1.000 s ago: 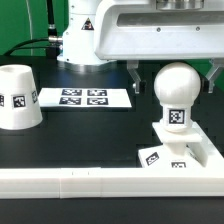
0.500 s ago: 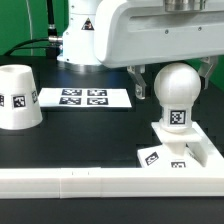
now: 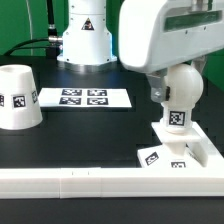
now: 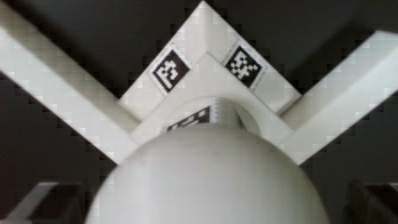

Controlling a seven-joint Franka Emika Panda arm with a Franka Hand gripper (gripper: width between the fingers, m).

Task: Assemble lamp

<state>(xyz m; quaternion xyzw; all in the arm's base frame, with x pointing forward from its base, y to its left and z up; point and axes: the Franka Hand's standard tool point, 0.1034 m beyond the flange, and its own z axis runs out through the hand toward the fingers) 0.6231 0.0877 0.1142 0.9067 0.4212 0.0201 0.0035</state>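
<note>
In the exterior view the big white arm housing [image 3: 165, 35] has turned in the last second, and it still hangs over the bulb. The matt black surface [image 3: 90, 135] lies before a green backdrop [image 3: 20, 20] with a dark cable across it. At the exterior view's left the white, cup-like tapered plastic shade [image 3: 18, 97] stands mouth down, well apart from the other parts. Next comes the thin flat white marker board [image 3: 83, 97], lying before the arm's white pedestal [image 3: 85, 35]. A long white rail [image 3: 90, 183] runs along the front edge. At the right the white ball-topped cylindrical bulb [image 3: 183, 95] stands upright in the blocky square white base [image 3: 200, 148], which sits just behind the rail. The arm reaches down from above, one grey finger [image 3: 157, 92] level with the ball's left side. In the wrist view the end effector [image 4: 199, 203] looks straight down on the ball, its fingers spread on either side with dark gaps between them and the bulb, gripping nothing.
</note>
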